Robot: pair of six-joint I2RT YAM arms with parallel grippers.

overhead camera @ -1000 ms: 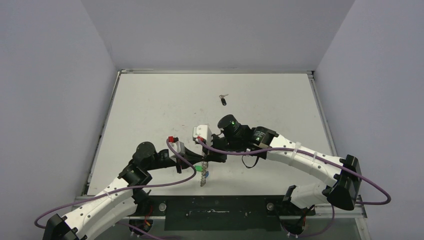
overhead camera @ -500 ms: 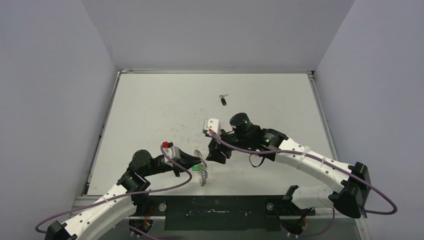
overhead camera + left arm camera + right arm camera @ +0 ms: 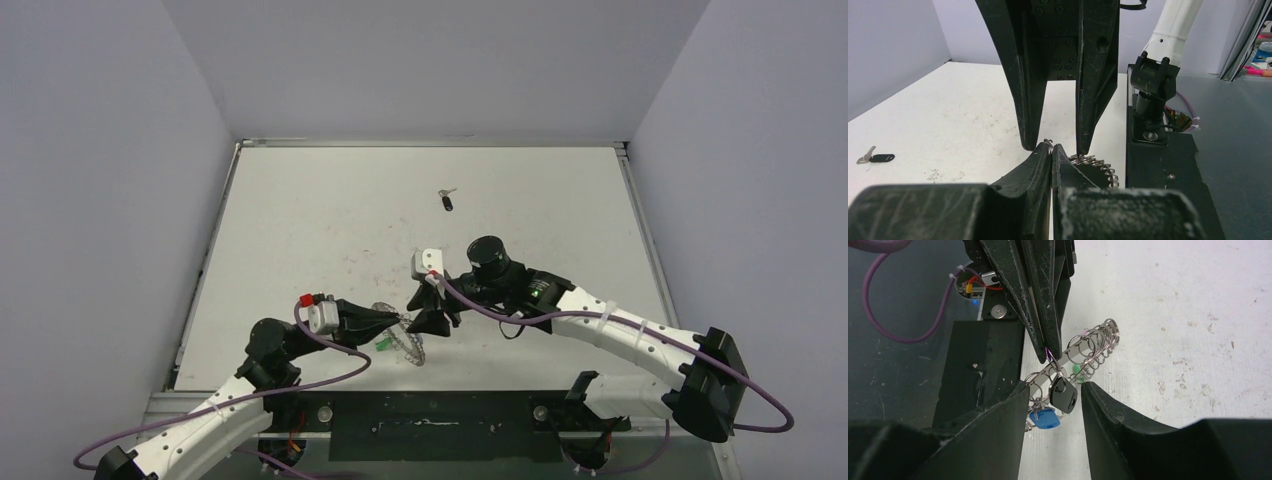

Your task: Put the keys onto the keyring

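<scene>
The keyring [image 3: 408,345] is a looped silvery ring, held well above the table near its front edge. My left gripper [image 3: 394,323] is shut on its wire; its fingertips pinch it in the left wrist view [image 3: 1052,148]. One black-headed key [image 3: 1064,397] hangs from the keyring [image 3: 1094,344]. It hangs in the gap of my right gripper [image 3: 1055,386], which is open around it. A second black-headed key [image 3: 447,202] lies loose on the table farther back, also seen in the left wrist view [image 3: 880,158].
A blue-headed key [image 3: 1044,419] and a green-headed key [image 3: 1076,369] also hang on the ring. The black base plate [image 3: 1158,165] and the right arm's mount [image 3: 1153,90] lie close behind the ring at the table's near edge. A purple cable [image 3: 893,315] loops there.
My right gripper has opened and let go of the black-headed key, which now hangs from the ring. My left arm has turned its wrist a little, swinging the ring round.
</scene>
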